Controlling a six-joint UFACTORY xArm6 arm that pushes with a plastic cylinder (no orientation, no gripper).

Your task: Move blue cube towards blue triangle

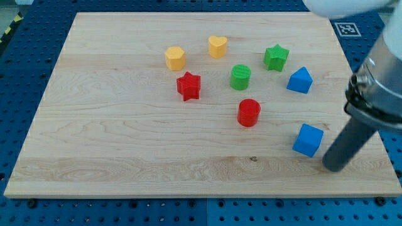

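Note:
The blue cube (308,139) lies on the wooden board near the view's lower right. The blue triangle (300,80) lies above it, about a hundred pixels towards the view's top. My tip (333,167) rests on the board just right of and slightly below the blue cube, with a small gap between them. The dark rod slants up to the view's right from the tip.
A red cylinder (249,112), green cylinder (240,76), green star (276,57), red star (188,86), yellow heart (217,46) and yellow hexagon (175,58) lie in the board's middle and top. The board's right edge (370,113) is close to the rod.

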